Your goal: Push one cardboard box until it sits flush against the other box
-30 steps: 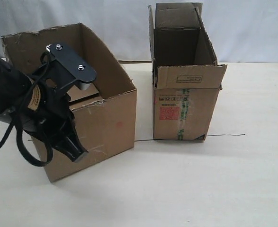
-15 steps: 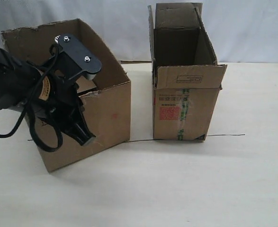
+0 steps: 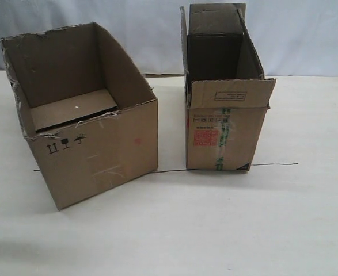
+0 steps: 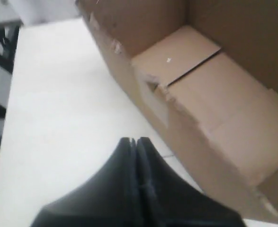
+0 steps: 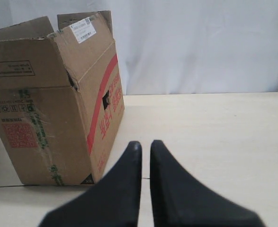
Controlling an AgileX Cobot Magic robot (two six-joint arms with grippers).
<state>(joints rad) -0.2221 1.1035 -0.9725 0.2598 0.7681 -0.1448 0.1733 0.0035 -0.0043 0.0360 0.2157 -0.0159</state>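
Observation:
The cardboard box (image 3: 99, 149), wide with a ragged rim, small black symbols and a faint red spot, stands on the left, slightly turned. The other box (image 3: 226, 132), narrow and tall with a red stamp and green tape, stands to its right, with a strip of table between them. Neither arm shows in the exterior view. My left gripper (image 4: 135, 140) is shut and empty, hovering over the table beside the cardboard box (image 4: 214, 109), apart from it. My right gripper (image 5: 145, 144) is shut to a thin slit, empty, on the far side of the other box (image 5: 49, 118).
Both boxes stand on a pale tabletop (image 3: 215, 230). A thin black line (image 3: 272, 165) runs across it under their front edges. A white backdrop (image 3: 307, 34) closes the rear.
My left arm has pulled back to the left, out of the exterior view. The cardboard box's near corner shifted slightly left, away from the other box, then stayed still.

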